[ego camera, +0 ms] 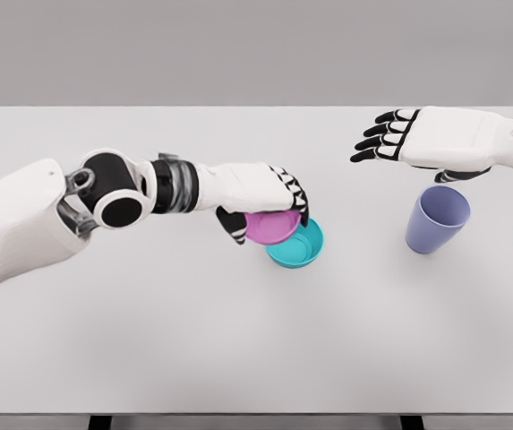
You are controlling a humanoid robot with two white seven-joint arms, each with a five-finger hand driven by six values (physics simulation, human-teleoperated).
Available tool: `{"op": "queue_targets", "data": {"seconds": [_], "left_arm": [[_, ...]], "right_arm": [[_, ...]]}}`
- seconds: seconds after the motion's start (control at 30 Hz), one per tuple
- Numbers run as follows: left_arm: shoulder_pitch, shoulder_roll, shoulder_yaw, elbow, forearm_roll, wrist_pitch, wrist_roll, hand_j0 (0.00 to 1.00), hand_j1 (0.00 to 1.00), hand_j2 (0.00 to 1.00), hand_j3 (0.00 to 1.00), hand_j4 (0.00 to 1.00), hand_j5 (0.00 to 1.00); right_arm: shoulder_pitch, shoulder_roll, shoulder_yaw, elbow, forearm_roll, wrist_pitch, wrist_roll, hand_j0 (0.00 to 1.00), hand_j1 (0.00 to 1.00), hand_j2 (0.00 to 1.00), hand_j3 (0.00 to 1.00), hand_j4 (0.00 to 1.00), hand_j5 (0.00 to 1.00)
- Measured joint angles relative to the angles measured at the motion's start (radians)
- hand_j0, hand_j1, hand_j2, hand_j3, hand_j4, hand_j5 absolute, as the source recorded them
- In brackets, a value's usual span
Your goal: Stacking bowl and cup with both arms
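Observation:
My left hand [269, 210] reaches to the table's middle and is shut on a pink bowl [269, 227], fingers over its rim and thumb below. The pink bowl is tilted and overlaps the left rim of a teal bowl [299, 246] that sits on the table. At the right stands a lavender cup [437, 219], upright. My right hand [390, 136] hovers above and behind the cup, palm down, fingers spread and pointing left, holding nothing.
The white table [238, 340] fills the view, with its front edge along the bottom of the picture. A grey wall lies behind the far edge.

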Motion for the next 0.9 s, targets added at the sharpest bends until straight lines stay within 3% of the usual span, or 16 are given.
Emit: {"op": "queue_targets", "data": {"seconds": [0.3, 0.9], "left_arm": [[-0.002, -0.041, -0.036, 0.005, -0.036, 0.004, 0.0, 0.65, 0.65, 0.65, 0.65, 0.65, 0.65], [0.003, -0.088, -0.04, 0.034, -0.067, -0.001, 0.0, 0.66, 0.66, 0.66, 0.66, 0.66, 0.66]], "right_arm": [[0.002, 0.001, 0.0, 0.0, 0.0, 0.0, 0.0, 1.0, 1.0, 1.0, 1.0, 1.0, 1.0], [0.0, 0.004, 0.0, 0.002, 0.0, 0.0, 0.0, 1.0, 1.0, 1.0, 1.0, 1.0, 1.0]]}}
